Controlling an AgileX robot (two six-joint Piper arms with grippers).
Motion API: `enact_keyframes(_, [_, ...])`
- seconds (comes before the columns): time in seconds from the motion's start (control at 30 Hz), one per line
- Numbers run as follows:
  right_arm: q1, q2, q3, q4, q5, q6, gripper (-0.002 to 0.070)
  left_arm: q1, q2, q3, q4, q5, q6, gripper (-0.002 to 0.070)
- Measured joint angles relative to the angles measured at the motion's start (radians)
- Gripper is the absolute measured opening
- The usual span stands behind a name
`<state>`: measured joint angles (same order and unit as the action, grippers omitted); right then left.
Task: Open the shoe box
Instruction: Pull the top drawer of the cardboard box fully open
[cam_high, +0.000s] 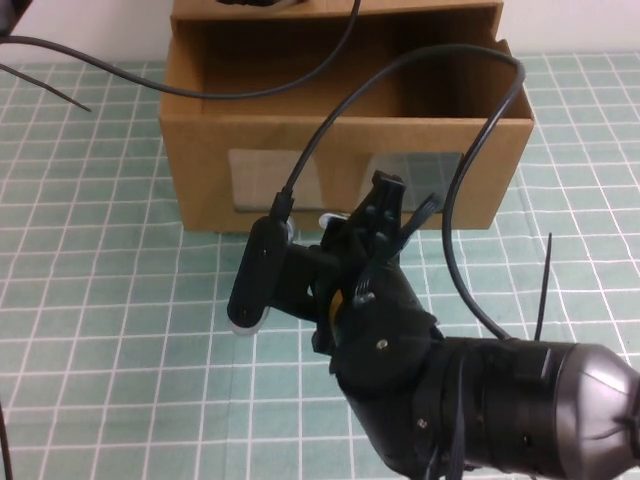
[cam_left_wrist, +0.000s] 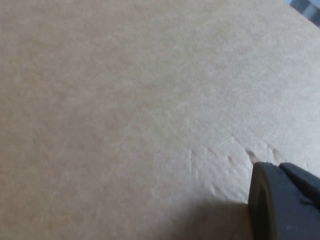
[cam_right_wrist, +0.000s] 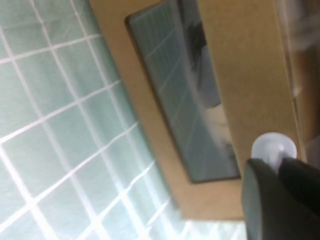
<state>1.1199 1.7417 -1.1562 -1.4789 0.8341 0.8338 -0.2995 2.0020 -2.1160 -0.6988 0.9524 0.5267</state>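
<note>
The brown cardboard shoe box (cam_high: 340, 150) stands at the back of the mat with its top open and its inside showing. Its lid (cam_high: 400, 12) stands up behind it. Two clear windows (cam_high: 265, 180) are set in the front wall. My right gripper (cam_high: 388, 192) points at that front wall, close to it, fingers together with a small white clip between them. In the right wrist view the right gripper (cam_right_wrist: 277, 162) sits near the box wall (cam_right_wrist: 240, 60) and a window (cam_right_wrist: 185, 100). In the left wrist view, one dark finger (cam_left_wrist: 280, 200) of my left gripper lies close against plain cardboard (cam_left_wrist: 125, 100).
A green mat with a white grid (cam_high: 90, 300) covers the table around the box. Black cables (cam_high: 470, 180) loop over the box's open top and down to the right arm. A thin black tie (cam_high: 545, 290) sticks up beside the right arm.
</note>
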Motion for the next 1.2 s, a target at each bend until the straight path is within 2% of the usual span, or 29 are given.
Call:
enact_keyframes(0.1, [0.000, 0.000, -0.035, 0.133, 0.003, -0.038, 0.0069, 0.000, 0.000, 0.000, 0.000, 0.000, -0.004, -0.0005])
enact_keyframes(0.27, [0.000, -0.025, -0.091, 0.362, -0.023, -0.168, 0.0244, 0.000, -0.006, 0.000, 0.002, 0.000, -0.015, -0.0005])
enact_keyframes(0.33, [0.000, -0.057, -0.106, 0.467, -0.066, -0.242, 0.0292, 0.000, -0.017, 0.000, 0.015, 0.006, -0.021, -0.0005])
enact_keyframes(0.53, [0.000, -0.188, -0.149, 0.915, -0.203, -0.506, 0.0323, 0.000, -0.101, 0.011, 0.059, 0.042, -0.025, -0.0005])
enact_keyframes(0.6, [0.000, -0.217, -0.174, 1.007, -0.219, -0.571, 0.0315, 0.000, -0.148, 0.011, 0.065, 0.063, -0.025, -0.0005])
enact_keyframes(0.67, [0.000, -0.226, -0.219, 1.031, -0.219, -0.600, 0.0277, 0.000, -0.209, 0.013, 0.085, 0.098, -0.025, -0.0005])
enact_keyframes(0.83, [-0.061, -0.226, -0.368, 1.031, -0.169, -0.624, 0.0077, 0.002, -0.374, 0.087, 0.155, 0.134, -0.060, -0.0005])
enact_keyframes(0.9, [-0.116, -0.226, -0.429, 1.031, -0.126, -0.624, 0.0025, 0.015, -0.441, 0.149, 0.185, 0.121, -0.071, -0.0005])
enact_keyframes(1.07, [-0.336, -0.252, -0.523, 1.047, -0.018, -0.633, -0.0007, 0.073, -0.656, 0.417, 0.216, 0.022, -0.080, -0.0005])
enact_keyframes(1.2, [-0.533, -0.336, -0.505, 1.221, -0.005, -0.788, -0.0010, 0.111, -0.863, 0.709, 0.223, -0.111, -0.058, -0.0005])
